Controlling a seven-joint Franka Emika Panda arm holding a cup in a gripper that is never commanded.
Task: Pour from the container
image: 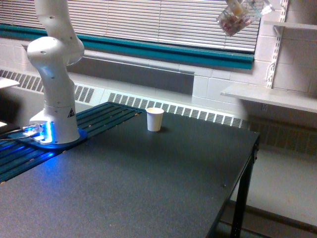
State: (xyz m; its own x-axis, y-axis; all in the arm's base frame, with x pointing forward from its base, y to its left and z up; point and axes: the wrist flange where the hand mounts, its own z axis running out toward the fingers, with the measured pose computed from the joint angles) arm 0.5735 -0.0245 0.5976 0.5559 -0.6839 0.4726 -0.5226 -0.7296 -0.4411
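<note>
High at the exterior view's top right, we see the hand (246, 6) clenched around the tilted clear cup (233, 21), far above the paper cup (155, 119). We judge it light, thin-walled, easily crushed; hold its sides gently.

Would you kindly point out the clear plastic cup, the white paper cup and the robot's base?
clear plastic cup (234, 22), exterior view, its tilted side wall.
white paper cup (155, 120), exterior view, middle of its side.
robot's base (58, 124), exterior view, white pedestal front.
</note>
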